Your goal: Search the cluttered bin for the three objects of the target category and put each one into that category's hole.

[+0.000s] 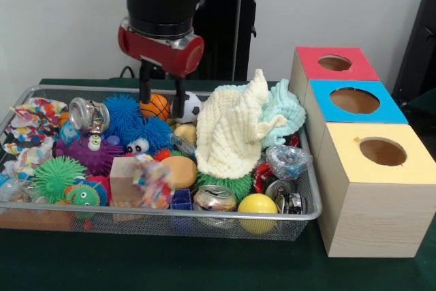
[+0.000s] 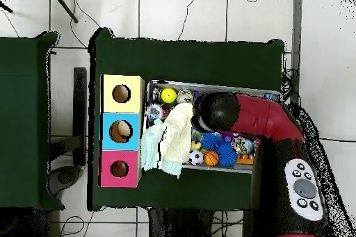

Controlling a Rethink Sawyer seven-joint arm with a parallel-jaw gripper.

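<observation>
The cluttered bin (image 1: 170, 215) is a wide wire-mesh basket full of toys, cans and cloths; it also shows in the overhead view (image 2: 208, 85). My gripper (image 1: 162, 105) hangs over the bin's near half, open. Its two black fingers (image 1: 145, 86) hang higher and nearer than a small orange basketball (image 1: 157, 105). They do not touch it. A small soccer ball (image 1: 193, 105) lies just right of it. Three wooden boxes with holes stand right of the bin: red top (image 1: 334, 64), blue top (image 1: 355, 100), yellow top (image 1: 381, 151). In the overhead view the arm (image 2: 219, 109) hides the gripper.
A cream knitted cloth (image 1: 235, 131) and a mint cloth (image 1: 283, 110) pile high at the bin's right. Blue spiky balls (image 1: 136, 124), a purple spiky toy (image 1: 92, 151), a green spiky ball (image 1: 58, 175), crushed cans (image 1: 214, 197) and a yellow ball (image 1: 257, 204) fill the rest.
</observation>
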